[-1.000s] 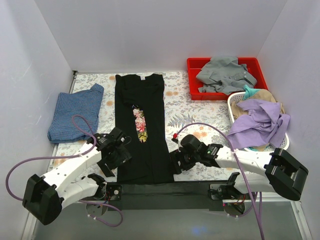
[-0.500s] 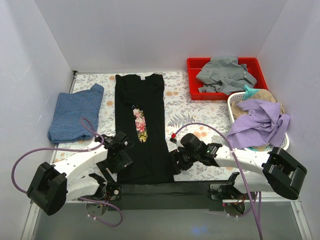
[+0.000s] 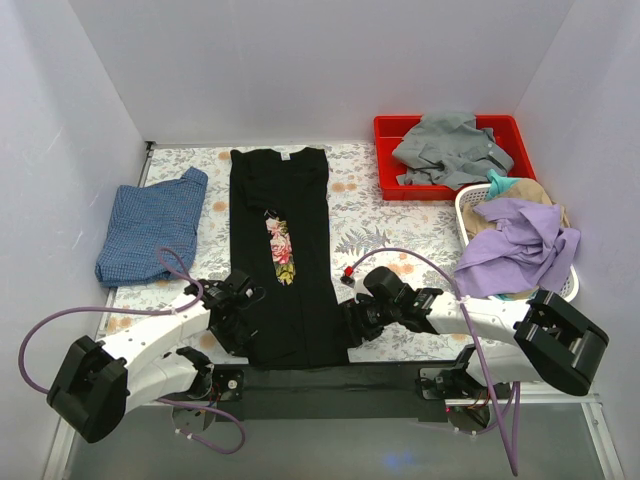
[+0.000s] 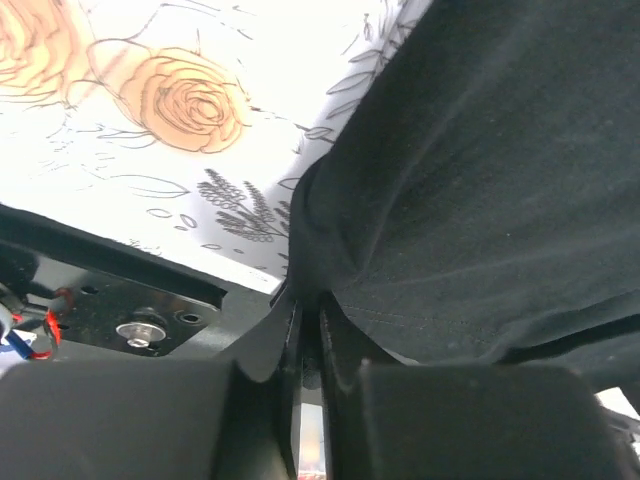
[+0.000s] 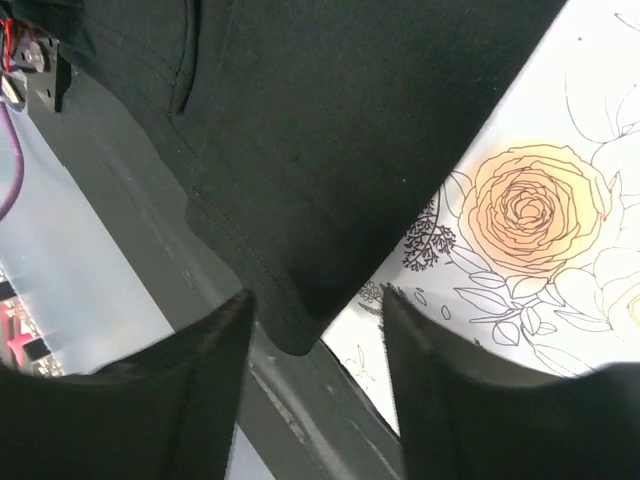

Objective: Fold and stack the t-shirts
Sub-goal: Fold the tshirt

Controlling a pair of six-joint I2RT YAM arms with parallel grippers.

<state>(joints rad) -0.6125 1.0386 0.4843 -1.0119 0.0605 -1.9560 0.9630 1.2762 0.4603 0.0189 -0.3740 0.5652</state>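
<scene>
The black t-shirt point(image 3: 285, 260) lies flat and lengthwise on the floral tabletop point(image 3: 370, 215), with the blue t-shirt point(image 3: 150, 225) well apart on its left. Since the earlier frame the left pincer point(image 4: 310, 310) has moved to the near left hem corner and gone from spread to pressed together, pinching the cloth. The right pincer point(image 5: 312, 310) is spread, straddling the near right hem corner. The white basket point(image 3: 467, 205) holds a lilac garment point(image 3: 515, 245) over tan and teal cloth; the red tray point(image 3: 385, 130) holds a crumpled grey garment point(image 3: 445, 150).

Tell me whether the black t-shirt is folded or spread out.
Partly folded: the black t-shirt lies as a narrow strip, sides turned in, not yet folded end to end.
</scene>
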